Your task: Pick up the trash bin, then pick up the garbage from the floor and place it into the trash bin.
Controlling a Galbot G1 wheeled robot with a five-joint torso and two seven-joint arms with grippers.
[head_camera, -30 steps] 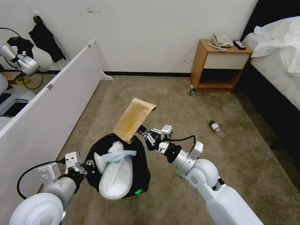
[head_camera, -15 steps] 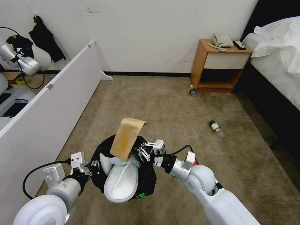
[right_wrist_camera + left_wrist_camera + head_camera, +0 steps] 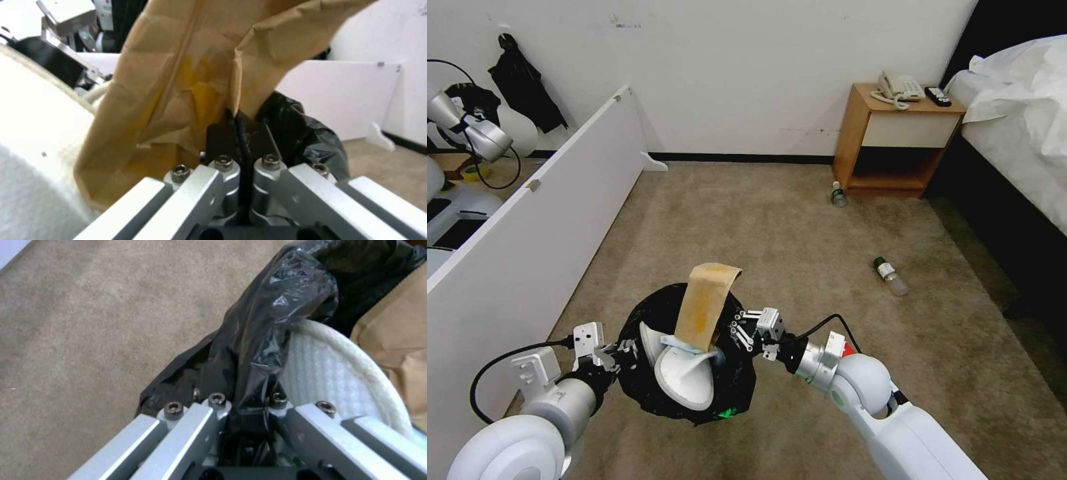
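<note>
Right gripper (image 3: 735,331) pinches paper bag (image 3: 704,308) over trash bin (image 3: 640,373).

Left tool (image 3: 247,403) clamped on trash bin (image 3: 267,323) rim

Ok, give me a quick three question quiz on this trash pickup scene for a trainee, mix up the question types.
1. True or false: the right claw is shut on the stained brown paper bag.
2. What does the left claw grip? A) a clear bottle B) the black plastic liner of the small round trash bin C) the wooden nightstand
3. How many clear plastic bottles lie on the beige carpet floor?

Key: 1 true. 2 B. 3 two: one mid-carpet, one by the wooden nightstand.
</note>
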